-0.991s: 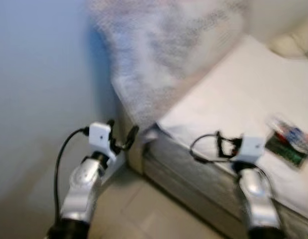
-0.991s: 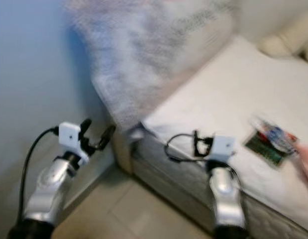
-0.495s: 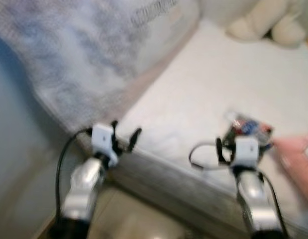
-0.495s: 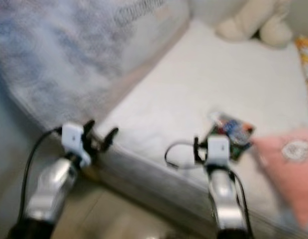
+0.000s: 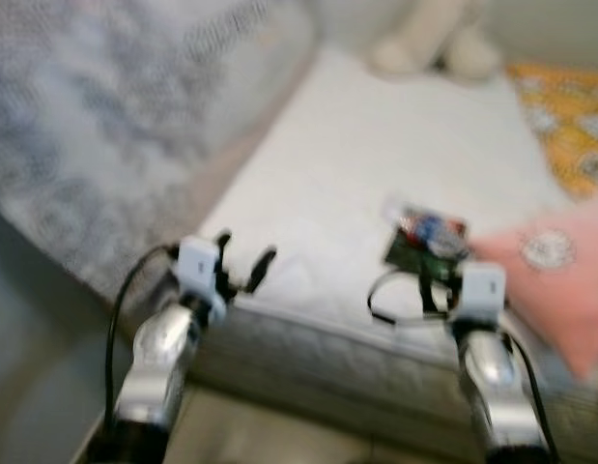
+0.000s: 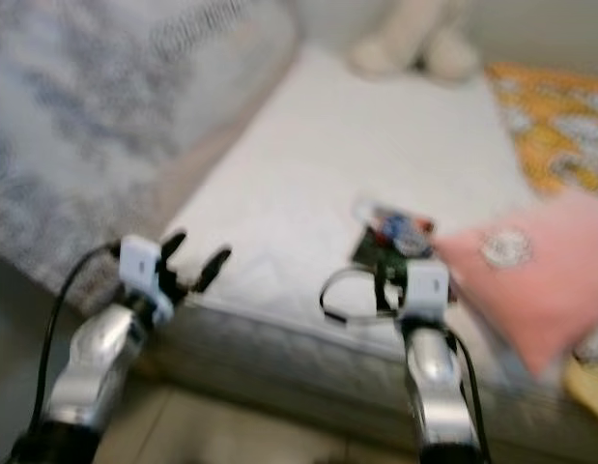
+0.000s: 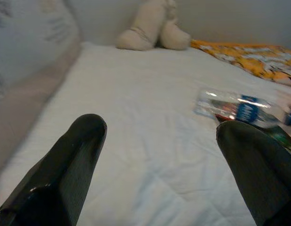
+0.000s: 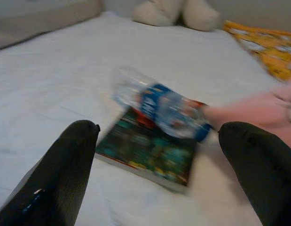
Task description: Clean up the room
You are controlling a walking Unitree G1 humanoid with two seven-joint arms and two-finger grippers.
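**Over the mattress: both grippers spread, bottle resting loose on the book**

On the white mattress [image 5: 347, 184], a clear plastic bottle [image 8: 159, 109] with a blue label lies on its side across a dark-covered book [image 8: 150, 150]. A pink cushion [image 5: 559, 280] lies just right of the book; a cream soft toy [image 7: 152, 26] and an orange patterned cloth [image 7: 248, 54] sit beyond it.

Right gripper [image 8: 157, 174] hovers just short of the book, fingers spread wide, nothing held. Left gripper [image 7: 183, 169] hangs well apart from the book, over bare sheet, likewise spread and empty.

Risks, as judged:
- The bottle looks round and light; a glancing finger could roll it off the book.
- Closing low could catch the book or cushion with it.
- Views are blurred, so aim may be poor.

Label writing: white letters on blue, unreadable. Book cover: unreadable.
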